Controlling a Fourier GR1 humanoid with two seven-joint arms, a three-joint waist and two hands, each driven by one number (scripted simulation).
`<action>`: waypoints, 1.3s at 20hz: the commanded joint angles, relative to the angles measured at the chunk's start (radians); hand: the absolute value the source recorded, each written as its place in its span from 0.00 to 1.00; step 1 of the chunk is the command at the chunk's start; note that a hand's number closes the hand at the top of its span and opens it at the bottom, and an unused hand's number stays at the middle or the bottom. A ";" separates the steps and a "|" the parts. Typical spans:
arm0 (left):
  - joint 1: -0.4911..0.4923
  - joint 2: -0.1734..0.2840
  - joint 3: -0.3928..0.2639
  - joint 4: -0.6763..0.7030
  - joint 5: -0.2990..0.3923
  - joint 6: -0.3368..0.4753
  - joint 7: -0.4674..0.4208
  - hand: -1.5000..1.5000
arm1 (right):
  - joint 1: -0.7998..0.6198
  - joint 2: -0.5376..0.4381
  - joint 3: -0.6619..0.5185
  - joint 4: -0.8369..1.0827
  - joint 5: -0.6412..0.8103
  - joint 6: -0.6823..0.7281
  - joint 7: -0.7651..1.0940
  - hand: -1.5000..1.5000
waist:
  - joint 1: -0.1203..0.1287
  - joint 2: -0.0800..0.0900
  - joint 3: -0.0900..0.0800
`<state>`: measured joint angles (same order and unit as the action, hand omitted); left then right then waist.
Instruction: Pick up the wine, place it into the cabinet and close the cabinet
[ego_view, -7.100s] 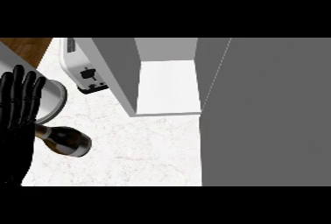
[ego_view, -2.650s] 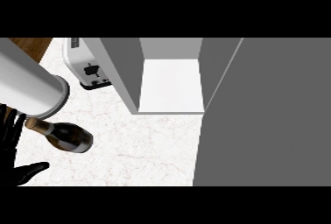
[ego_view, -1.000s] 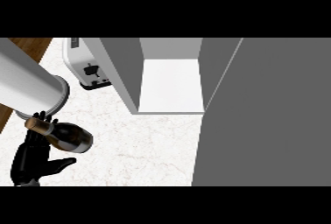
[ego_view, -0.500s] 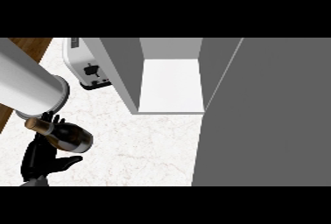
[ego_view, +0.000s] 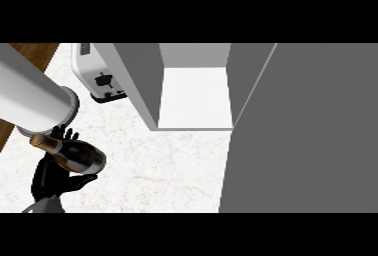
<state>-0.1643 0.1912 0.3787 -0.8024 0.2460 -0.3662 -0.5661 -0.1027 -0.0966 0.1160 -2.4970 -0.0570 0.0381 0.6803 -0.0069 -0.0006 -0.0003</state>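
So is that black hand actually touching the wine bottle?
Touching. The head view shows the left hand directly under the wine bottle, its fingers rising behind the bottle and its thumb below, with no gap visible.

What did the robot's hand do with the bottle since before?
The left hand came in from the left edge and moved in under the wine bottle, its fingers showing behind the bottle. The bottle tilted and shifted slightly right. The cabinet stayed open, and the toaster stayed put.
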 joint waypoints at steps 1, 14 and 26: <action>0.044 -0.020 -0.023 0.048 0.002 -0.098 -0.099 1.00 | 0.042 0.009 -0.008 -0.109 -0.058 0.004 0.011 0.00 | 0.001 0.000 0.000; -0.075 0.016 -0.129 0.105 -0.189 0.060 -0.245 1.00 | 0.078 0.009 0.008 -0.109 -0.058 0.015 -0.028 0.00 | -0.008 0.001 0.000; 0.041 -0.018 -0.171 -0.178 -0.164 0.105 -0.202 1.00 | -0.008 -0.001 -0.012 -0.111 -0.063 0.006 0.082 0.00 | 0.006 -0.002 0.000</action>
<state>-0.1434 0.1822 0.2178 -0.9194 0.1006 -0.2994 -0.7333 -0.1056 -0.0894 0.1052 -2.4919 -0.0560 0.0477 0.6819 -0.0009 -0.0025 0.0006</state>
